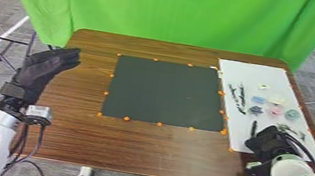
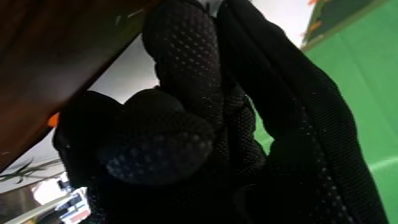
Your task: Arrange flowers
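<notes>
Your L hand (image 1: 48, 62) is at the table's (image 1: 153, 151) L edge, its fingers straight, close together & angled fwd/inward, w/ nothing held. Your R hand (image 1: 270, 141) is at the near part of the white sheet (image 1: 251, 72) on the R side of the table. It's open only narrowly, but can't tell you if it's holding smth; the black glove hides its grip, incl. in the R wrist view.

Your flowers are on that sheet, mostly grouped around its middle, fwd of the R hand: a pale blue flower (image 1: 259, 99), a dark blue flower (image 1: 256, 110) just nearer you, a cream flower (image 1: 276, 100), a pink flower (image 1: 276, 112) & a grey-green flower (image 1: 292, 114) to the R of the pink one. A small whitish flower (image 1: 264, 86) is farther fwd. Long dark stems (image 1: 242, 96) lie along the sheet's L part, next to the group. A dark sprig (image 1: 287, 129) is btw the group & your R hand, w/ a thin dark stalk (image 1: 254, 128) to its L, near the glove.

The dark green mat (image 1: 167, 92) is mid-table, L of the sheet, w/ orange dots (image 1: 127, 118) around its border. Behind the table you've got the green curtain (image 1: 192, 15).
</notes>
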{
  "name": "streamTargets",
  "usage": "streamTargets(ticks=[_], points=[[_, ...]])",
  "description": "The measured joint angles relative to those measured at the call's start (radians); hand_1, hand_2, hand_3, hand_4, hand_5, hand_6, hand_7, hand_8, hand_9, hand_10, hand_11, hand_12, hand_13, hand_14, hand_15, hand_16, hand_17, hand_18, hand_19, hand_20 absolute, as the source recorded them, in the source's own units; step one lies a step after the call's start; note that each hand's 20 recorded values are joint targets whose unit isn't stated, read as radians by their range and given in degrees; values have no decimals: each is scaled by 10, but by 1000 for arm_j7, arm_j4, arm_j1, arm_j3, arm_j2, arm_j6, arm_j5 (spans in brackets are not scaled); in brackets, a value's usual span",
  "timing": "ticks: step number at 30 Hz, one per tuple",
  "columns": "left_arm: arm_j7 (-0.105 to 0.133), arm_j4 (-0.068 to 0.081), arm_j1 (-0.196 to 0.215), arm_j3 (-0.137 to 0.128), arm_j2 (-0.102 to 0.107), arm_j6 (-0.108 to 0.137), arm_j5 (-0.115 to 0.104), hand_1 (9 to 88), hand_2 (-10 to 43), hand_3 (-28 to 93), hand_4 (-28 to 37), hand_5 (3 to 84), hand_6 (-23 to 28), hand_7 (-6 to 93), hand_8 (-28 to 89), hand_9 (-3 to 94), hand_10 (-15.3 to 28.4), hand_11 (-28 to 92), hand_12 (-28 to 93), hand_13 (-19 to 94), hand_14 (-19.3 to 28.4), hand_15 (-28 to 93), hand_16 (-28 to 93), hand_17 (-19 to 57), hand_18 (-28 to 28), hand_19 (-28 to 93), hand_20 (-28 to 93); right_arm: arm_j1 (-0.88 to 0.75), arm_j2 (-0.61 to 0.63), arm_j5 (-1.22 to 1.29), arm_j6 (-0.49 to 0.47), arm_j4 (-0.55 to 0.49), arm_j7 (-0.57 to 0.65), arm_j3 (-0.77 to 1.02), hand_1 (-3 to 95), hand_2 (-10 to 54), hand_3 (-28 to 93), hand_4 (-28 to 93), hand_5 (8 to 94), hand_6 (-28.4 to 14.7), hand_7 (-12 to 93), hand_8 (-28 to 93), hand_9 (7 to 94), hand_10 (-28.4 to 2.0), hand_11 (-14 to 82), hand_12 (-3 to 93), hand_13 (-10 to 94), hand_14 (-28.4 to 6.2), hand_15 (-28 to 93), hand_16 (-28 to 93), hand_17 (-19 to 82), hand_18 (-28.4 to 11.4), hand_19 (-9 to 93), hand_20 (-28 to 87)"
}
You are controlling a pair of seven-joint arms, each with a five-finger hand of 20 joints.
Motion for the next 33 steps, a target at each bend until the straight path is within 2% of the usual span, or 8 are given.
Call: streamTargets(ticks=[9,12,15,18,20,21,33], points=[[-3,0,-6,1,4,-2,-6,289,-37,591,-155,409,60,111,-46,369,141,140,129,298,177,140,17,11,118,82,134,-58,37,-9,29,-72,-29,75,576,-62,547,51,751,-48,246,337,937,-107,336,297,937,29,626,203,658,-126,892,405],[-3,1,-9,1,7,-2,-8,288,-37,592,-155,409,60,111,-46,368,141,141,129,298,177,140,17,11,119,83,133,-51,41,-21,27,-79,-31,77,518,-90,544,61,746,-38,258,317,935,-112,332,294,937,29,622,205,657,-126,897,394],[-4,1,-10,1,9,-2,-9,289,-37,590,-155,409,61,111,-46,368,141,140,129,298,177,139,16,11,119,82,133,-36,43,-58,29,-70,-30,54,443,-95,545,56,743,-53,224,299,931,-120,320,294,937,27,609,213,654,-126,898,393],[-4,1,-12,1,9,-5,-9,289,-38,591,-154,407,60,111,-46,368,141,140,130,298,176,138,16,11,118,82,133,-22,44,-104,24,-44,-27,26,386,-95,588,31,737,-65,228,208,925,-123,318,292,937,24,596,220,649,-127,896,394],[-5,1,-14,1,10,-6,-9,289,-38,591,-153,407,60,110,-46,368,140,141,130,298,176,138,16,11,118,82,133,-18,43,-106,12,-23,-25,21,363,-95,607,21,738,-71,245,58,922,-124,317,291,937,23,591,223,647,-127,894,396],[-5,1,-14,1,10,-6,-9,289,-38,591,-153,407,61,110,-46,368,140,140,129,298,176,138,17,11,119,82,133,-17,43,-106,5,-11,-24,20,357,-95,607,19,739,-73,245,22,920,-125,317,291,937,22,590,223,647,-127,892,396],[-5,0,-14,-3,10,-8,-8,293,-42,590,-151,406,62,107,-45,367,142,139,129,298,176,138,17,10,119,82,133,26,42,-110,-32,29,-5,-3,314,-95,575,-1,732,-81,248,-4,915,-133,310,285,937,19,568,233,645,-126,878,399]])
